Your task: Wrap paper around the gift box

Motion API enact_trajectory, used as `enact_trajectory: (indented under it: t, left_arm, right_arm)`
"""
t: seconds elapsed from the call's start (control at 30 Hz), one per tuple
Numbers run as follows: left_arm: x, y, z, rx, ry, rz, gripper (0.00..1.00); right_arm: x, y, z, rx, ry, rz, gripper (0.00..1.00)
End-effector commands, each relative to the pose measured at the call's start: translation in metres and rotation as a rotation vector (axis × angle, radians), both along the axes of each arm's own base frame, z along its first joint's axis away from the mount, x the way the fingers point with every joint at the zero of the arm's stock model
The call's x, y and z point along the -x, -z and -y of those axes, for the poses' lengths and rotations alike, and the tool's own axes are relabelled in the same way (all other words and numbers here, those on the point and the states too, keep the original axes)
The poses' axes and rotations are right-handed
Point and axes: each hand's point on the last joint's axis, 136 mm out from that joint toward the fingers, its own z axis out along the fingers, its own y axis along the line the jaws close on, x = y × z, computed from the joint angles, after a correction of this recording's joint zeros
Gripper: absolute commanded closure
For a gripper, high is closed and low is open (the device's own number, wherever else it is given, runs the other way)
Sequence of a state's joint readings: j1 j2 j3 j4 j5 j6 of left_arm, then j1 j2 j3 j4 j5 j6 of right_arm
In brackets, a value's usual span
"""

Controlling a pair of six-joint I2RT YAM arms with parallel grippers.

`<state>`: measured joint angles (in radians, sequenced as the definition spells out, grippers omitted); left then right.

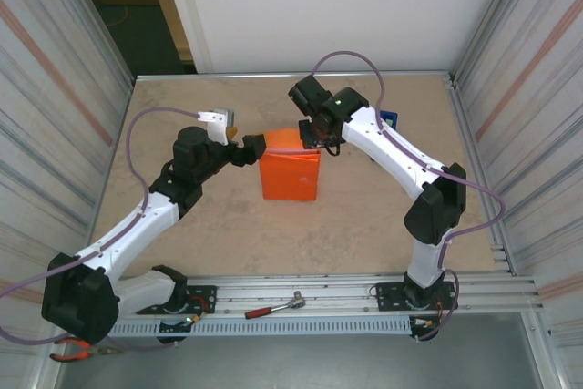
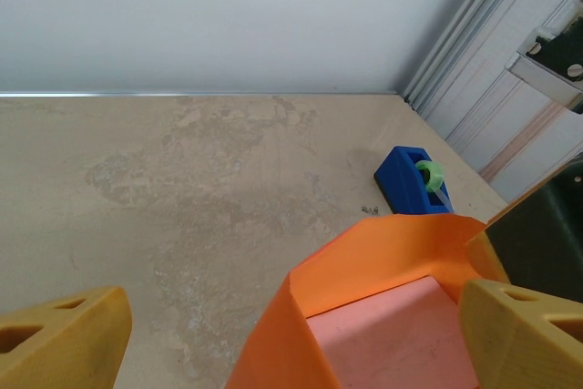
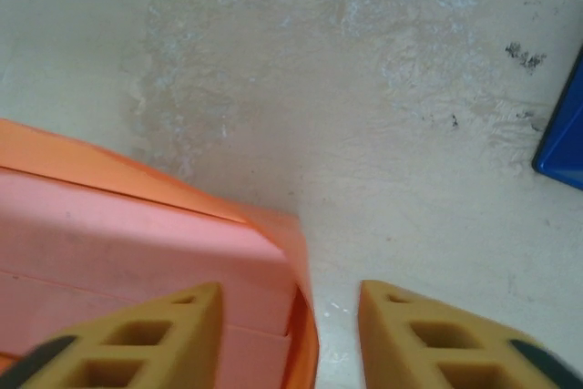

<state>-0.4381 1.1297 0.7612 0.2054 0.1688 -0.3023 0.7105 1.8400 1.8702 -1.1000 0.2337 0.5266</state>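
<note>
Left gripper gapes wide above the mottled beige table, white wall beyond, at the far-left corner of the orange paper, which stands folded up around the pink gift box mid-table. Right gripper straddles its far-right edge; gripping or not, I can't tell.

Beige tabletop, ribbed side walls, white backdrop, possibly a doorway

Plain bright orange is shown on the paper between the ochre fingers of the left gripper, pale pink on the gift box; ahead, a blue tape dispenser with a green roll is seen on the mottled beige table.
</note>
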Motion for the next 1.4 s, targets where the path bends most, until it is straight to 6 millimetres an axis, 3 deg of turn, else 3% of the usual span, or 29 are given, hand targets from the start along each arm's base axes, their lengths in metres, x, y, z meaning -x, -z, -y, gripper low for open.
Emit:
enact_trajectory:
  t: [0.0,0.07,0.13,0.33,0.47,0.6,0.73,1.0,1.37]
  left_arm:
    - [0.001,-0.014,-0.001,-0.002,0.010,0.045,0.07]
    - [0.002,-0.015,-0.001,-0.002,0.012,0.045,0.07]
    - [0.005,-0.015,-0.001,-0.001,0.019,0.040,0.07]
    - [0.024,-0.005,0.001,0.014,0.057,0.015,0.05]
    - [0.045,0.012,0.013,-0.016,0.106,0.004,0.05]
    - [0.058,0.035,0.026,-0.073,0.117,-0.004,0.04]
    - [0.058,0.050,0.035,-0.100,0.115,-0.002,0.04]
    - [0.043,0.056,0.046,-0.161,0.092,0.042,0.04]
    - [0.011,0.051,0.056,-0.170,0.061,0.094,0.04]
  right_arm:
    - [-0.005,-0.017,0.001,-0.065,0.037,0.036,0.81]
    - [-0.003,-0.016,0.006,-0.067,0.053,0.036,0.74]
    - [-0.001,-0.030,0.010,-0.102,0.070,0.082,0.49]
    - [0.015,-0.062,0.028,-0.283,0.098,0.226,0.01]
    - [0.037,-0.075,0.045,-0.434,0.102,0.345,0.02]
    - [0.063,-0.062,0.049,-0.566,0.023,0.408,0.02]
    - [0.081,-0.044,0.053,-0.634,-0.017,0.449,0.02]
    - [0.086,0.005,0.044,-0.595,-0.035,0.389,0.02]
    - [0.078,0.018,0.038,-0.564,-0.043,0.377,0.02]
